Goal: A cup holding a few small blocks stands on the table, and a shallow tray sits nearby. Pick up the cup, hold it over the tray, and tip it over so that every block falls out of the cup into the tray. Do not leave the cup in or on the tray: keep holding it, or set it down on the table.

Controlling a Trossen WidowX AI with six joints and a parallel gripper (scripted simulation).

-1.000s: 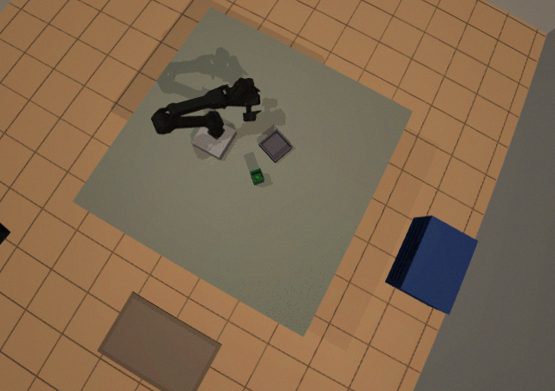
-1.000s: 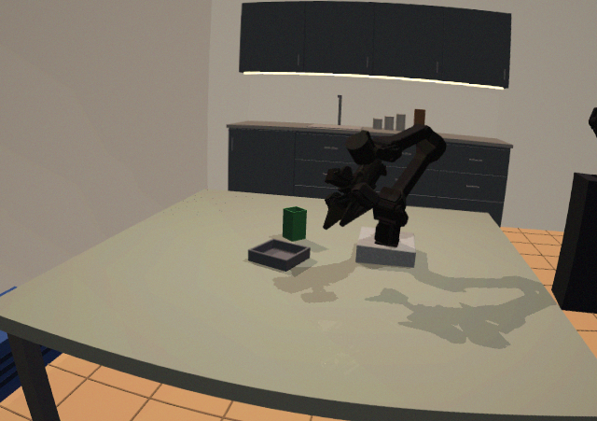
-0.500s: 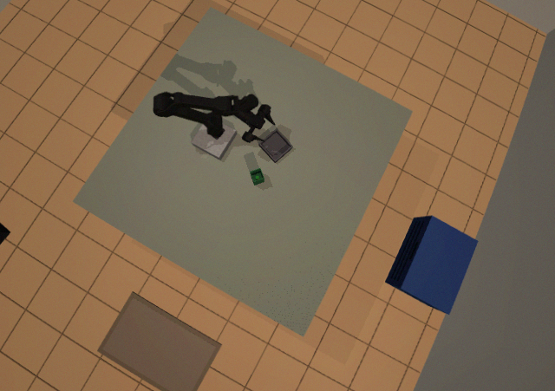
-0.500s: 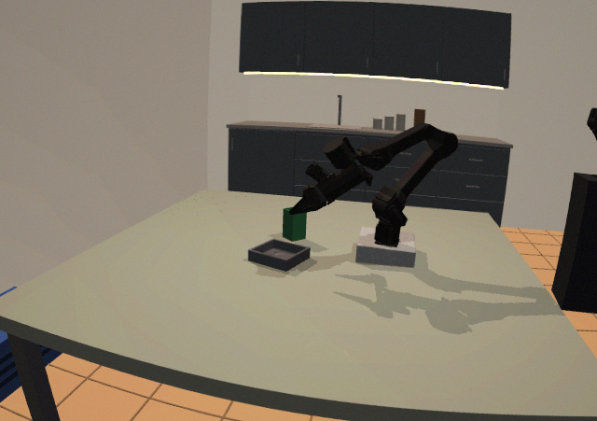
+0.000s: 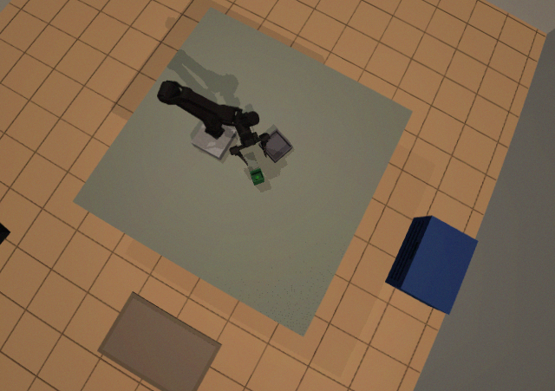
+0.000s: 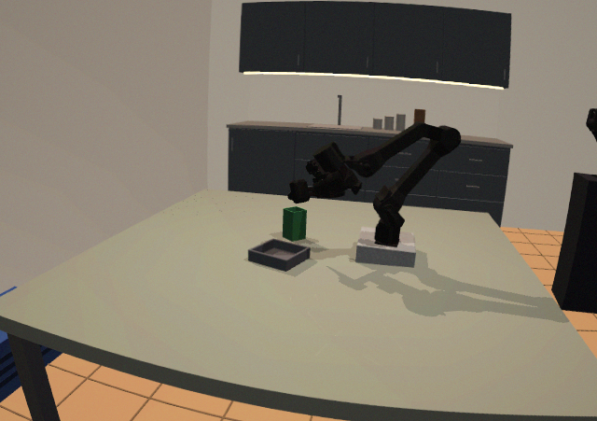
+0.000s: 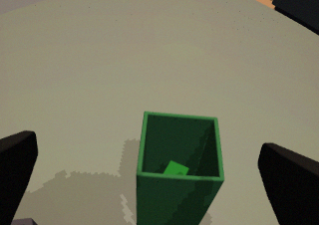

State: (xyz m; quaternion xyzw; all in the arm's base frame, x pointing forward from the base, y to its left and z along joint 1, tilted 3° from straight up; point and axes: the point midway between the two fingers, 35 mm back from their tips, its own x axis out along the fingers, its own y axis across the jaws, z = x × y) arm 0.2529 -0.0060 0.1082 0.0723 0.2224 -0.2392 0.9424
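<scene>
Gripper [image 5: 256,158] [image 6: 298,192] [image 7: 151,151] wide open at the end of a bent arm [image 5: 201,104] [image 6: 417,180].

A green square cup [image 5: 257,177] [image 6: 294,224] [image 7: 171,197] stands upright near a shallow dark tray [image 5: 277,146] [image 6: 279,255]

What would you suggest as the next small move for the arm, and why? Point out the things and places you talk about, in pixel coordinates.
Probably ease the open fingers [image 5: 255,157] forward and down around the green cup [image 5: 257,177] [image 6: 294,224] [image 7: 169,200]: it stands upright on the table, lies between them in the wrist view, and still needs gripping.
</scene>
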